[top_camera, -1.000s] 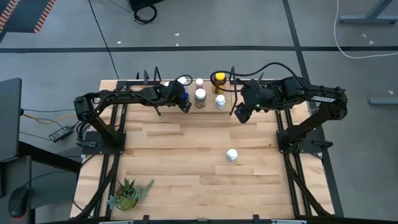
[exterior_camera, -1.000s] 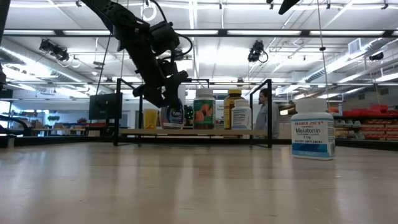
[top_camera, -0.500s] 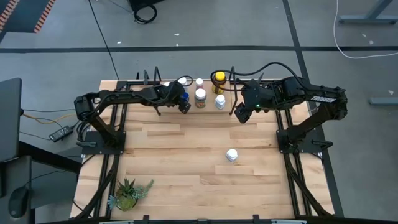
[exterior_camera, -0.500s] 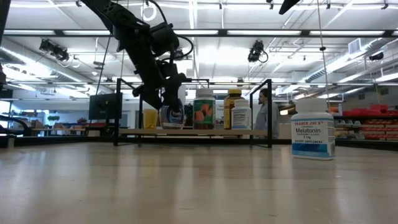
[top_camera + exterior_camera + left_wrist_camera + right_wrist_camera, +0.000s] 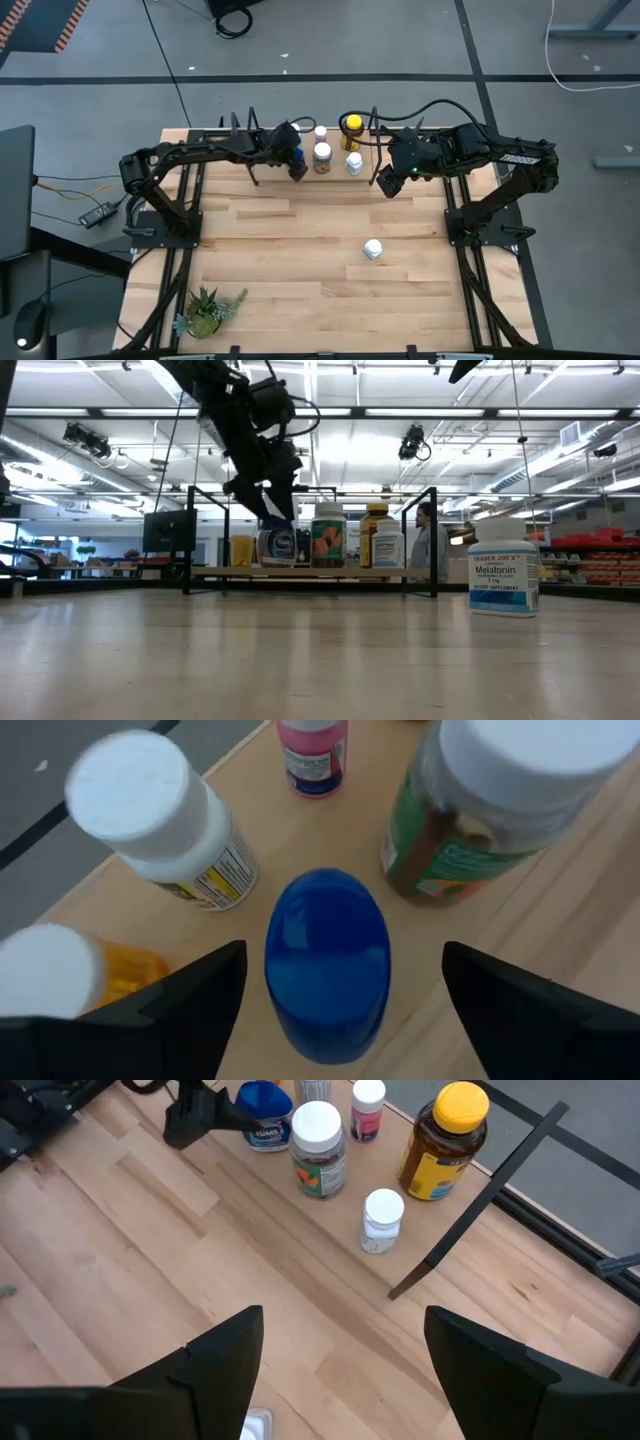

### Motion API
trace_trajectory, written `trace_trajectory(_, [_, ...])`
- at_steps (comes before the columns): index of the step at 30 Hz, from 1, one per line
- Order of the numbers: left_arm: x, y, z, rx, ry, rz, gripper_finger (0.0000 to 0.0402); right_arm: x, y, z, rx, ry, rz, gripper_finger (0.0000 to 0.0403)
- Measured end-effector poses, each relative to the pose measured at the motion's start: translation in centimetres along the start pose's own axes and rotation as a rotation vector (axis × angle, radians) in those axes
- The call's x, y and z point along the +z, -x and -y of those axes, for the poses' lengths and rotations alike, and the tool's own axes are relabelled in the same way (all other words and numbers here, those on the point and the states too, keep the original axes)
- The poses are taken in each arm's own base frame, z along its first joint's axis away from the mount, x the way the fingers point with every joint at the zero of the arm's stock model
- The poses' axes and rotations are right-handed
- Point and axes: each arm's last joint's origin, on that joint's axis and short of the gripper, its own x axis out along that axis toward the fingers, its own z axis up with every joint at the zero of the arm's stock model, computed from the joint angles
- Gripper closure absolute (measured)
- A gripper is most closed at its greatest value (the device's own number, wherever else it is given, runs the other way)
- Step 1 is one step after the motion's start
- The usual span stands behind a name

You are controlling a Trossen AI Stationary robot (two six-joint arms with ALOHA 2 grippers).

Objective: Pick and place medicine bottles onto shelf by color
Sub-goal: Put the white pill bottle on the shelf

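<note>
The left gripper point(image 5: 330, 1010) is seen above the blue-capped bottle point(image 5: 327, 960) on the shelf point(image 5: 335, 172) at the far edge of the bench point(image 5: 300, 250); its jaws are spread wide on either side of the cap and nothing is held. On the same shelf stand a green-labelled bottle with a white cap point(image 5: 322, 155), a yellow-capped amber bottle point(image 5: 351, 128), a small white bottle point(image 5: 355, 163) and a pink bottle point(image 5: 368, 1108). A white Melatonin bottle point(image 5: 373, 250) is left standing alone on the bench, well apart from the shelf, toward the right side. The right gripper point(image 5: 340, 1380) is held over the bench just in front of the shelf's right end, jaws wide apart and empty.
</note>
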Motion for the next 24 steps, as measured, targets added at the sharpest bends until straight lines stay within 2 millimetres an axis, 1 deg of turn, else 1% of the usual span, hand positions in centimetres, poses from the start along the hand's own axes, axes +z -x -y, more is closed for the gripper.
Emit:
trace_trajectory(6, [1.9,2.0,0.5,-0.008,-0.033,-0.002,0.0056,0.0,0.0,0.0,0.006,0.0,-0.007,0.012])
trace_trajectory(8, [2.5,2.9,1.1,-0.021,-0.041,0.01,0.0056,0.0,0.0,0.0,0.014,0.002,-0.015,0.012])
trace_trajectory(13, [3.3,5.2,3.1,-0.06,-0.072,0.01,0.0056,-0.2,0.3,0.2,0.044,0.024,-0.035,0.012])
trace_trajectory(16, [3.2,6.5,4.9,-0.098,-0.103,0.013,0.0056,-0.3,0.8,0.6,0.054,0.02,-0.044,0.012])
trace_trajectory(19, [2.9,8.0,7.2,-0.177,-0.162,0.027,0.0056,-0.5,1.6,1.4,0.08,0.016,-0.061,0.012])
trace_trajectory(22, [2.5,9.4,9.9,-0.28,-0.205,0.077,0.0056,-0.6,2.4,2.3,0.101,0.024,-0.056,0.012])
trace_trajectory(24, [2.3,10.2,11.6,-0.364,-0.22,0.139,0.0056,-0.8,3.2,3.0,0.118,0.026,-0.038,0.012])
